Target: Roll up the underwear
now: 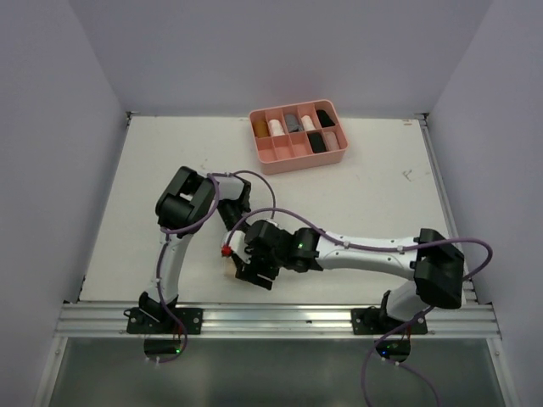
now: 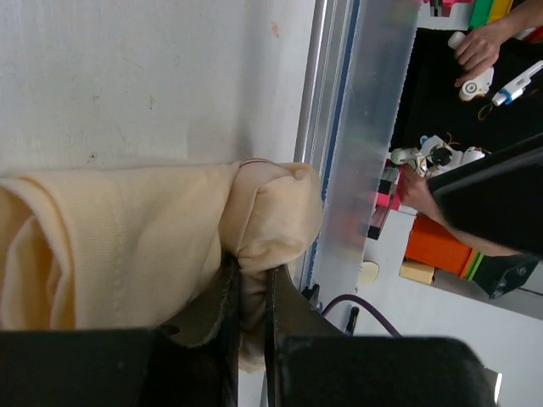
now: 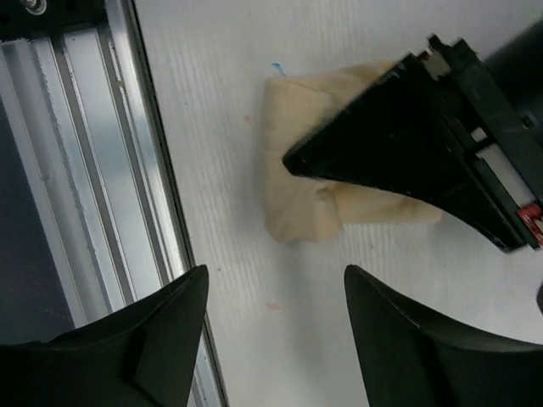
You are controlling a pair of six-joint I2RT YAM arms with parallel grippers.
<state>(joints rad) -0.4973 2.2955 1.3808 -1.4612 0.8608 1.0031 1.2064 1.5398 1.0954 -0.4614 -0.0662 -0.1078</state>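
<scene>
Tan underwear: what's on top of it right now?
The left gripper lies across the tan underwear, shut on a fold at its edge. Cloth beneath its fingers is hidden. The right gripper, open, hovers beside it, not touching.

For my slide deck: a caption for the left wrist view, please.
Left gripper pinches a fold of the pale tan underwear beside the aluminium rail.

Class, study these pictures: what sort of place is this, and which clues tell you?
Probably a robotics lab test cell: a white table boxed in by plain panels, left arm and right arm bolted to an aluminium rail, and a person's hand among gadgets beyond it.
</scene>
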